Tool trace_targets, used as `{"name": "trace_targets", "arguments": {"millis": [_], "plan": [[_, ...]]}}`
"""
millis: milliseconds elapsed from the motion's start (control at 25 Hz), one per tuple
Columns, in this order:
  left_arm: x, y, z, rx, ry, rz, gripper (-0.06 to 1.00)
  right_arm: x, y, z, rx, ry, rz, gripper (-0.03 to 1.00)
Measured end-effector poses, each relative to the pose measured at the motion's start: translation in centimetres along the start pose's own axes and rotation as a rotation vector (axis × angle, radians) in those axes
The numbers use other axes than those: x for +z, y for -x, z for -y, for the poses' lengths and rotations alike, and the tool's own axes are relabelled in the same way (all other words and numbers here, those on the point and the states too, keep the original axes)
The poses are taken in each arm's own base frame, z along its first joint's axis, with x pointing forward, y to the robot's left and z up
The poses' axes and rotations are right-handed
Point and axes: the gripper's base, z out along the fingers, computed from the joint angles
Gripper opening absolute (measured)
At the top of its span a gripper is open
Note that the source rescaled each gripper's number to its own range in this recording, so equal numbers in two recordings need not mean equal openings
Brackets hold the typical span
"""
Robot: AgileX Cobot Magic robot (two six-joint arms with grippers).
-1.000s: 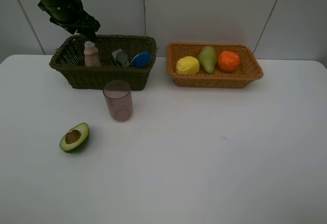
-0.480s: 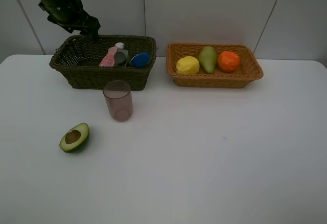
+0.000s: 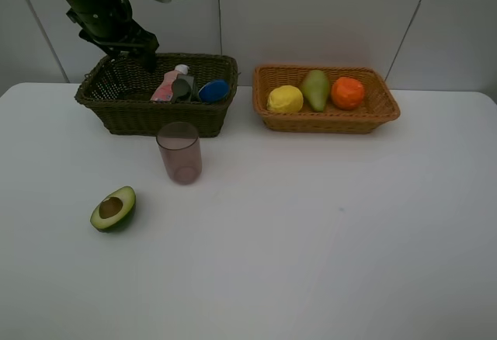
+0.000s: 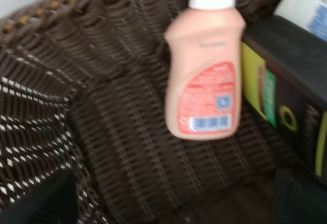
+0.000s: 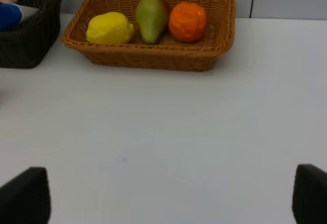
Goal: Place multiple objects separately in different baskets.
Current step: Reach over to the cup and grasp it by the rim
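We see the left gripper spread wide over the dark basket, holding nothing. The pink bottle lies on its side inside, just beside the black bottle. The right gripper is also spread and empty. We judge the bottle drop done. The cup and avocado sit unsorted on the table. Next we'd lift clear of the rim and grip the upright cup just in front; the avocado belongs in the tan basket.

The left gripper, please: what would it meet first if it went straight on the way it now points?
Probably the pink bottle, lying in the dark basket straight ahead of the open left gripper; slightly off line, it would meet the basket's woven floor. Depth is unclear.
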Motion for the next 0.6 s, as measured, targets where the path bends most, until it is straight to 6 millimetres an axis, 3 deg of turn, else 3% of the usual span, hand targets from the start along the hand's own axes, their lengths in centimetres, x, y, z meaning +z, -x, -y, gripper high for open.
{"name": "trace_targets", "arguments": {"millis": [400,600], "plan": [[-4.7,0.3,5.2,0.061,-0.064,-0.040,1.00,0.0,0.0,0.0,0.000,0.000,0.000,1.00],[-5.4,-0.1,7.9,0.064,-0.086,-0.110,1.00,0.0,0.0,0.0,0.000,0.000,0.000,1.00]]}}
